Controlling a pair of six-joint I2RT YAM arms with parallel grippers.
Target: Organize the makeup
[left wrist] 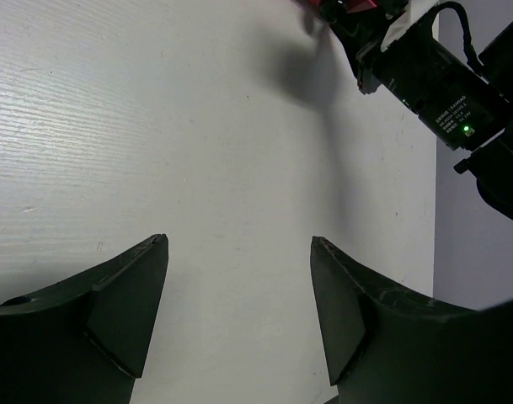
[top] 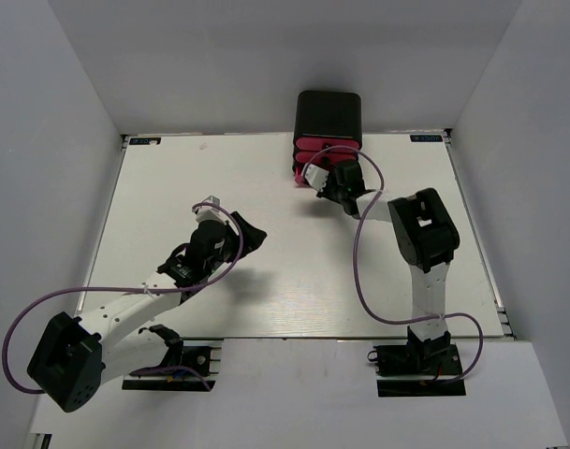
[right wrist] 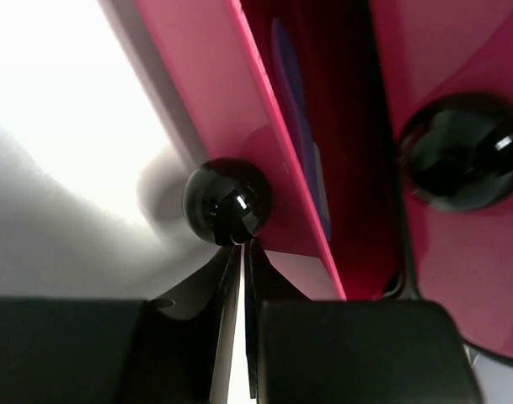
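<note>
Tabletop (top: 266, 187) under the left jaws, which hang wide apart and empty, shows no makeup, so the items are presumably inside the black box (top: 328, 112). Right jaws are all but closed on nothing, tips against the near side of a pink drawer's (right wrist: 210, 84) black knob (right wrist: 226, 202), probably to push it. Just beyond them to the right, the gap shows a slim purple strip (right wrist: 291, 93), perhaps the stick.

open table (top: 294, 281) centre, black box (top: 328, 117) rear
</note>
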